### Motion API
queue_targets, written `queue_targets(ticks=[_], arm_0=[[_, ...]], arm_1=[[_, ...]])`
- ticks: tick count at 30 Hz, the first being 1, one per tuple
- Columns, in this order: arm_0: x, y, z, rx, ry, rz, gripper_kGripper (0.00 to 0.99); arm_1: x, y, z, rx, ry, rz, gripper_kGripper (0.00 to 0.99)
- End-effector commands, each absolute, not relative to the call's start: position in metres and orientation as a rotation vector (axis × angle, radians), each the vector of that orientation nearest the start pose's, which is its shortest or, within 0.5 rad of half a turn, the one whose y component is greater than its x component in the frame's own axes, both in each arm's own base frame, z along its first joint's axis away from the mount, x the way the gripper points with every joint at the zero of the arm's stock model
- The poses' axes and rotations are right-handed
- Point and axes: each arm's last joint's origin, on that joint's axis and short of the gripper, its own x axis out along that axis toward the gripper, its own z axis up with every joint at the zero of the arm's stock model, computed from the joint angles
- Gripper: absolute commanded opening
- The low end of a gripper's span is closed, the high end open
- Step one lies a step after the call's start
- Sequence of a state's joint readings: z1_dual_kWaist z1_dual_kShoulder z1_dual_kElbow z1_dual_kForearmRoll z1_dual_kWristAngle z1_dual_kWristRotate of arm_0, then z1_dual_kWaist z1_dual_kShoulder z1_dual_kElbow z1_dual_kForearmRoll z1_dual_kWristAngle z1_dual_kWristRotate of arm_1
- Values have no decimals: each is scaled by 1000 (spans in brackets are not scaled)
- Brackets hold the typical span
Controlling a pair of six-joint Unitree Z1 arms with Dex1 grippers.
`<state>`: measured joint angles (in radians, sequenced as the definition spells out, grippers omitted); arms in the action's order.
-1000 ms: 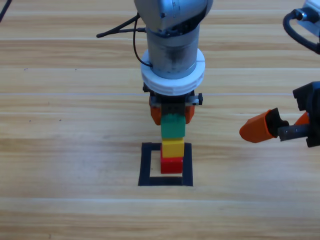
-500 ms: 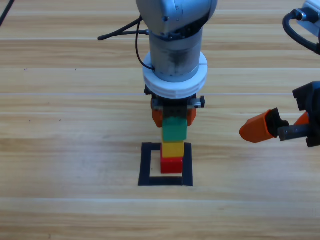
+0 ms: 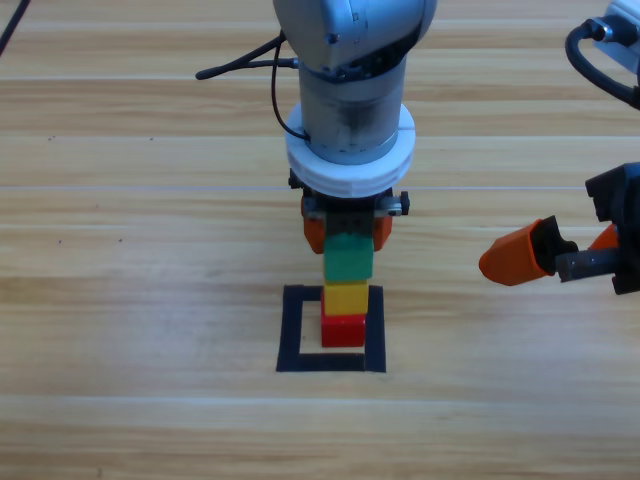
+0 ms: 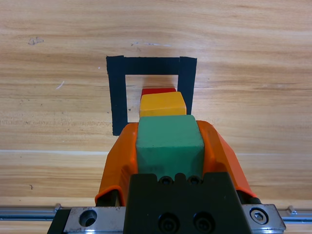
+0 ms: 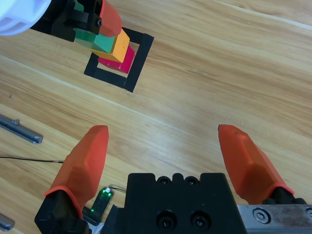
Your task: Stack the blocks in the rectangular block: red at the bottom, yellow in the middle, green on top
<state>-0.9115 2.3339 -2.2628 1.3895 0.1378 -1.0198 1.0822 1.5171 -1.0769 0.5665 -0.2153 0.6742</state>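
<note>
Inside the black tape rectangle [image 3: 292, 330] [image 4: 116, 92] [image 5: 139, 58] the red cube [image 3: 343, 329] [image 4: 157, 90] [image 5: 119, 62] sits on the wood. The yellow cube [image 3: 346, 297] [image 4: 162, 104] [image 5: 116, 45] rests on it. On top is the green cube [image 3: 347, 262] [image 4: 169, 146] [image 5: 87, 38], with my left gripper [image 3: 347, 243] [image 4: 168, 131] shut on its two sides from above. Out at the right edge my right gripper [image 3: 555, 250] [image 5: 168, 146] hangs open with nothing between its jaws.
The stack stands toward the right side of the outline. A black cable [image 3: 240, 62] trails from the left arm at the back. A metal rail [image 4: 29, 213] runs along the near edge in the left wrist view.
The left arm shifted slightly right and down a second ago, bringing the green cube onto the yellow one; since half a second ago nothing moved. The right arm held still.
</note>
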Motion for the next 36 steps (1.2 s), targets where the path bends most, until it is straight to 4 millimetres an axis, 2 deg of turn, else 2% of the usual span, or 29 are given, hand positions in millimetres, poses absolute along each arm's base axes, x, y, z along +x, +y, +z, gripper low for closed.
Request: queue_targets(ticks=[1, 36], arm_0=[[291, -383, 258, -42, 1414, 105, 15], [295, -389, 240, -14, 1432, 114, 15]], arm_1=[[145, 231, 295, -32, 1049, 420, 990], [145, 232, 294, -35, 1053, 419, 990]])
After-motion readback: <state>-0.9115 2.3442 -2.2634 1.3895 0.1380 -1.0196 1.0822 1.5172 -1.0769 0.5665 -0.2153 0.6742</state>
